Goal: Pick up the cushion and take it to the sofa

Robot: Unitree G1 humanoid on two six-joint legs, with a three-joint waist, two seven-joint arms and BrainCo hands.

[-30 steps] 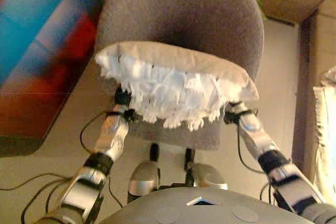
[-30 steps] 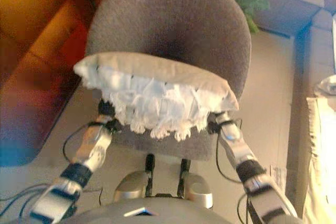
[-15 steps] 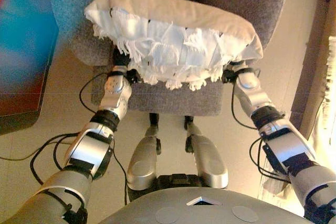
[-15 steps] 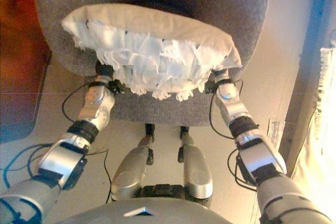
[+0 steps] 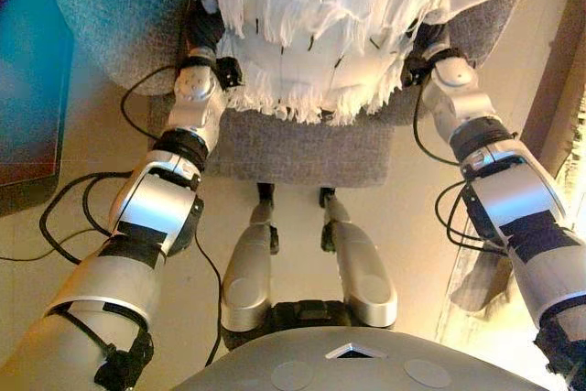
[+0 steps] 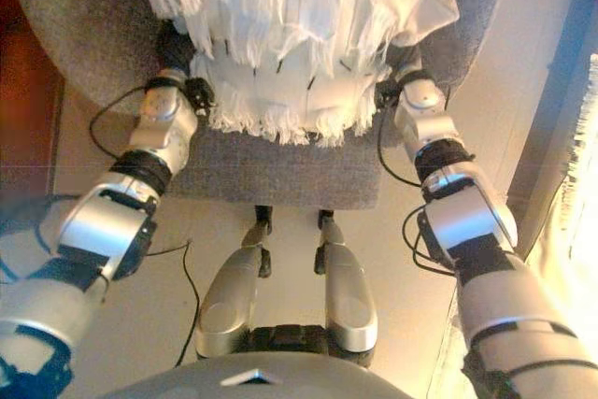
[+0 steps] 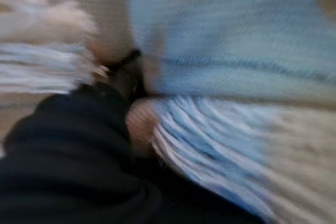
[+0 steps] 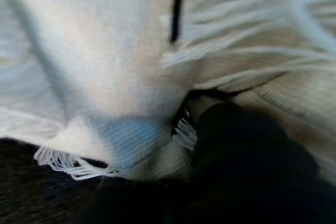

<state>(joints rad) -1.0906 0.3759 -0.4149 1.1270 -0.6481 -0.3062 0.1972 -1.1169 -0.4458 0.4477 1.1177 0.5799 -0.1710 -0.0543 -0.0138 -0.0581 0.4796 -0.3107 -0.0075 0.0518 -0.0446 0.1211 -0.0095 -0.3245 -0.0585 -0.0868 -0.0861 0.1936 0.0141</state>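
You are in a home living room, it seems: a grey upholstered chair (image 5: 302, 148) fills the upper middle of the frame, a large piece of furniture stands at the left edge, on a pale floor (image 5: 403, 226).

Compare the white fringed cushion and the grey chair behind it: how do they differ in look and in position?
The cushion is white with rows of loose fringe; the chair is grey with a flat, even fabric. The cushion is held up between the left hand and the right hand, one at each side, while the chair stands on the floor under and behind it. The cushion is clearly narrower than the chair. Both are soft, cloth-covered things.
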